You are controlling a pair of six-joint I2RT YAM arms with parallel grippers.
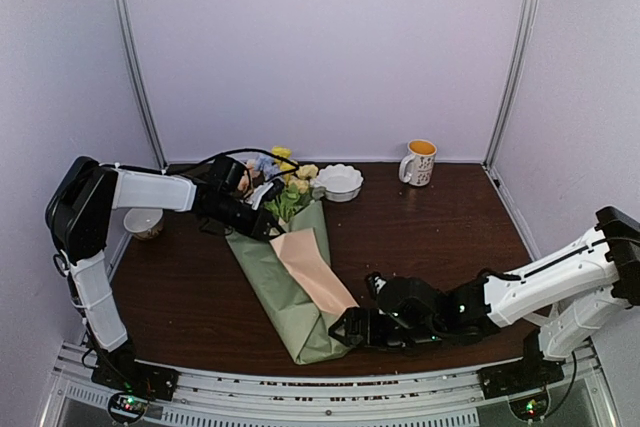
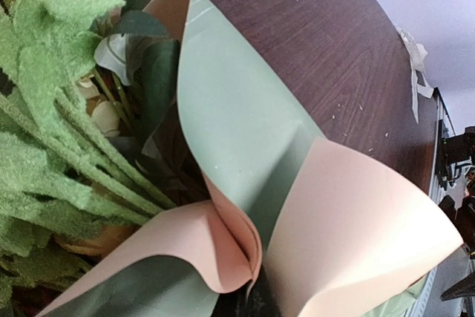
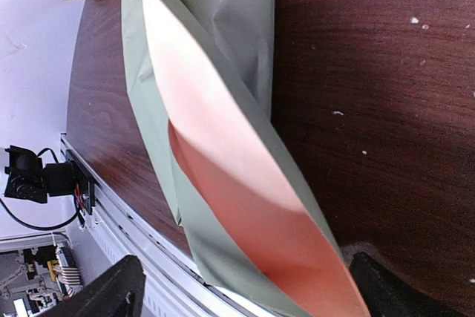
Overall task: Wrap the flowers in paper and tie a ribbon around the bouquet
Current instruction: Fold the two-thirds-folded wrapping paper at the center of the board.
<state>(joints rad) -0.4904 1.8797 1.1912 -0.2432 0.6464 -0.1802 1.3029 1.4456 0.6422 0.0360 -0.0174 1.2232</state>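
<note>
While left jaws clamp the paper [image 1: 270, 277] up top, right jaws stand wide astride its foot.

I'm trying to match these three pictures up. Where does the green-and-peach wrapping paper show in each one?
Top external: the paper lies diagonally mid-table, from the flowers toward the near edge.
Left wrist: the paper fills the centre and lower right, curled around the flowers.
Right wrist: the paper runs from top centre down to the bottom edge.
Shared landmark: the dark wooden table beneath it, visible in all three.
</note>
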